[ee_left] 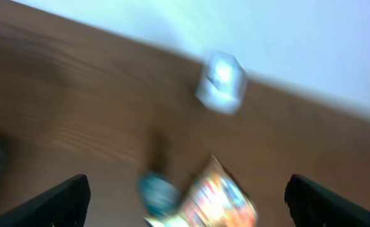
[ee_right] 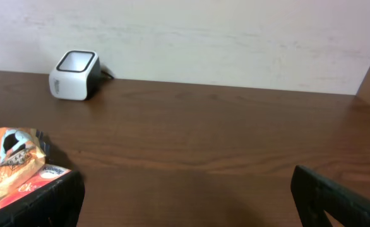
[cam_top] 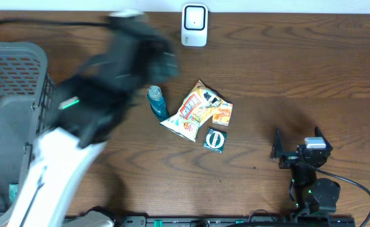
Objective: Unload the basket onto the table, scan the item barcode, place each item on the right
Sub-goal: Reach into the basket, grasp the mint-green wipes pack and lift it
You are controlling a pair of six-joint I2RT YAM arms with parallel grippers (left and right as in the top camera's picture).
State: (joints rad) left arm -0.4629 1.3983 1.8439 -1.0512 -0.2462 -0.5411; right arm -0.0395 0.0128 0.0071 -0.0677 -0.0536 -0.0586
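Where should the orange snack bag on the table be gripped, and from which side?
Probably its sealed edge facing the scanner, coming from above. The snack bag lies flat and slanted, so its faces offer little to pinch. That edge is clear, while the teal tube lies close beside it and the dark packet close by its opposite edge.

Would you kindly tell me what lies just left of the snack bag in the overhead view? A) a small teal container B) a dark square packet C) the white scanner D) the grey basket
A: the small teal container sits beside the snack bag, at its left edge; the scanner stands much farther back.
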